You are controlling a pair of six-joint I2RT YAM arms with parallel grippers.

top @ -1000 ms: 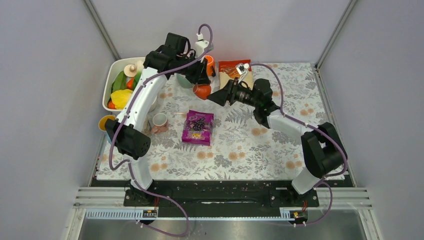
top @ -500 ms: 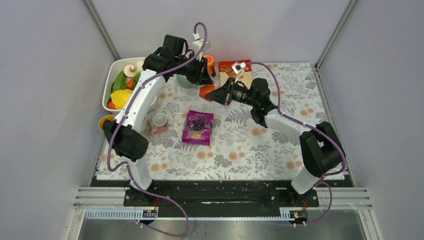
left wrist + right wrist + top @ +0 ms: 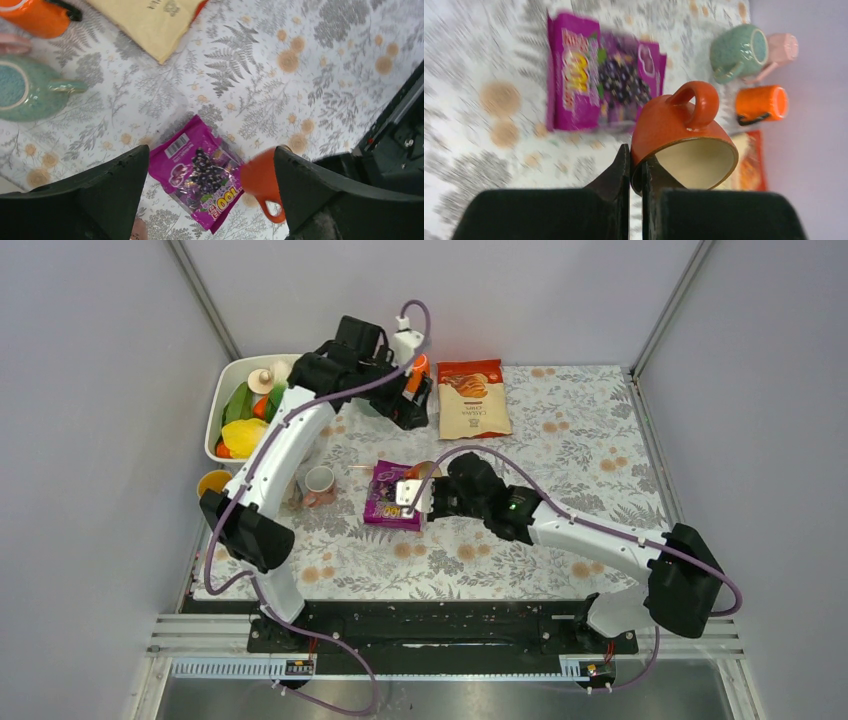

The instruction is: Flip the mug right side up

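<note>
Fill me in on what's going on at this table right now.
The right gripper has the orange mug pinched by its rim, one finger inside and one outside. It holds the mug tilted on its side near the purple snack bag at mid-table, so the mug is not yet upright. It does not touch the table. The left gripper hangs open and empty above the far part of the table, near the teal mug.
</note>
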